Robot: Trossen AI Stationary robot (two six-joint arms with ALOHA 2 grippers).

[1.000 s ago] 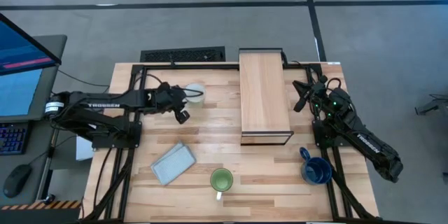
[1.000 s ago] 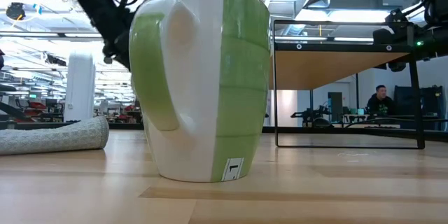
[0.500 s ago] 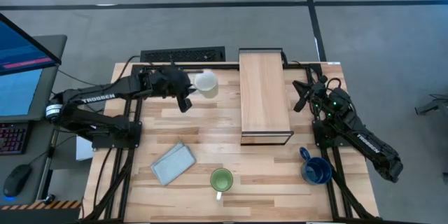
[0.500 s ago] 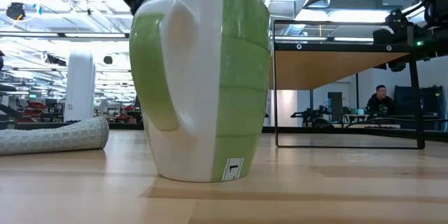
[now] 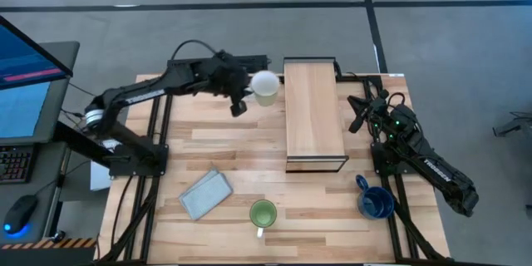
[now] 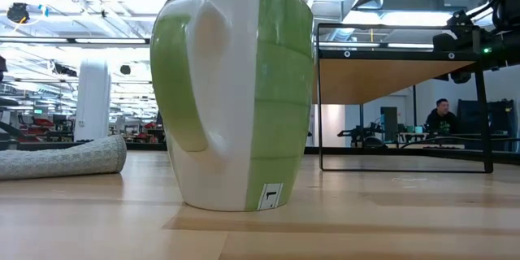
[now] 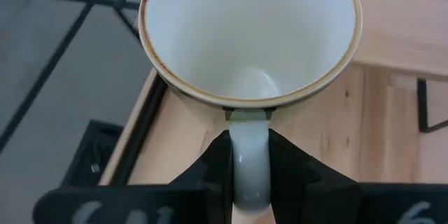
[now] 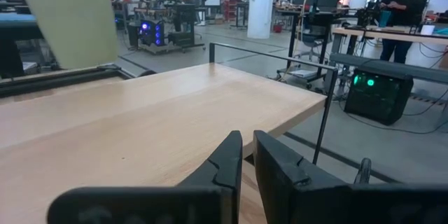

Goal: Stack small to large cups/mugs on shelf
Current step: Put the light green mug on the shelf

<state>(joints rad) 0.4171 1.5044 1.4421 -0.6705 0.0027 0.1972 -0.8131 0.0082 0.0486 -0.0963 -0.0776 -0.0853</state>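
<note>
The left gripper was clamped on the white mug by its handle, held just left of the shelf, whose long axis ran front-to-back.

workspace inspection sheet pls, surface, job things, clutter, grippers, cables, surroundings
surface: slatted wooden table, light wood
job things: white mug held by its handle, off the table, beside the shelf; shelf top bare; green mug and blue mug upright near the front edge
clutter: grey-blue folded cloth lying flat
grippers: left gripper shut on the mug handle; right gripper slightly open, empty, beside the shelf
cables: dark cable looping over the left arm
surroundings: monitor at far left; person in the room behind
</note>
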